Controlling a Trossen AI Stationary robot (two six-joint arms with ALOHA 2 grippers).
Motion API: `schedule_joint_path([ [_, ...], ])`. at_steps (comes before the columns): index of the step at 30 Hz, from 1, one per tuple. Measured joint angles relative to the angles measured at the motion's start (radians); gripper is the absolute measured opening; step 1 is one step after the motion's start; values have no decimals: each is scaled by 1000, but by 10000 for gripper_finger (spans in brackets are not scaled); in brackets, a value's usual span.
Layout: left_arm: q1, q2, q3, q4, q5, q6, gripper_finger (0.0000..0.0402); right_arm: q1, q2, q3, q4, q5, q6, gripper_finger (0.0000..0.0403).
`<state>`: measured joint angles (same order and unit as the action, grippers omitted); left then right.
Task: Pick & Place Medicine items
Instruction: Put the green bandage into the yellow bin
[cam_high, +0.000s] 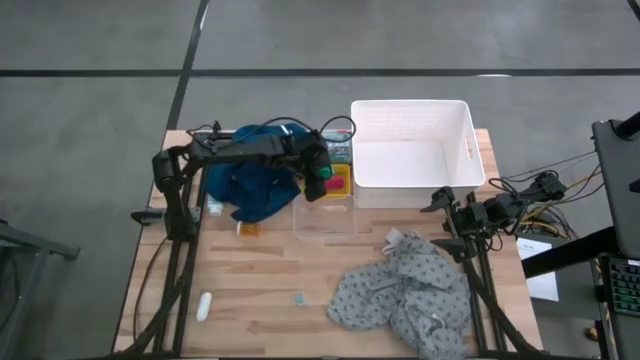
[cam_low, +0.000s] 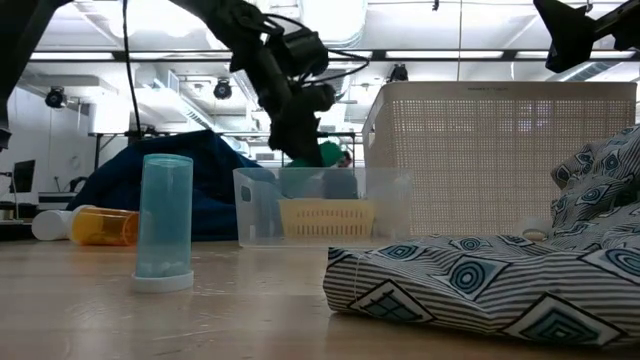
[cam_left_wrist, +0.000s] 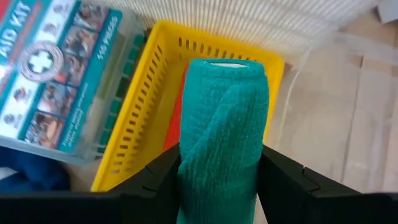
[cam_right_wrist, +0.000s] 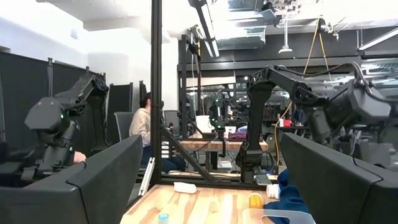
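Green roll (cam_left_wrist: 224, 137) gripped by left end effector (cam_high: 318, 180) above yellow basket's (cam_left_wrist: 140, 118) rim.

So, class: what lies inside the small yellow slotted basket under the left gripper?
The left gripper holds a green cloth-wrapped roll above the small yellow slotted basket. Something red-orange shows inside; the roll covers part of the basket's floor.

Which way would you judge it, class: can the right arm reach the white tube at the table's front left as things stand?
Probably not easily. The right gripper waits open at the far right, the white tube lies across the table, and the grey cloth is heaped between them.
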<state>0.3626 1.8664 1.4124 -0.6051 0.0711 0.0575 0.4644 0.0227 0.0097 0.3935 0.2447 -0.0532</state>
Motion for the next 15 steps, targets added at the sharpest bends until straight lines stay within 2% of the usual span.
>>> schedule_joint_path([
  [7, 6, 0, -75, 115, 0, 73, 175, 0, 0, 0, 0, 0, 0, 380],
  [15, 23, 1, -48, 109, 0, 70, 176, 0, 0, 0, 0, 0, 0, 380],
])
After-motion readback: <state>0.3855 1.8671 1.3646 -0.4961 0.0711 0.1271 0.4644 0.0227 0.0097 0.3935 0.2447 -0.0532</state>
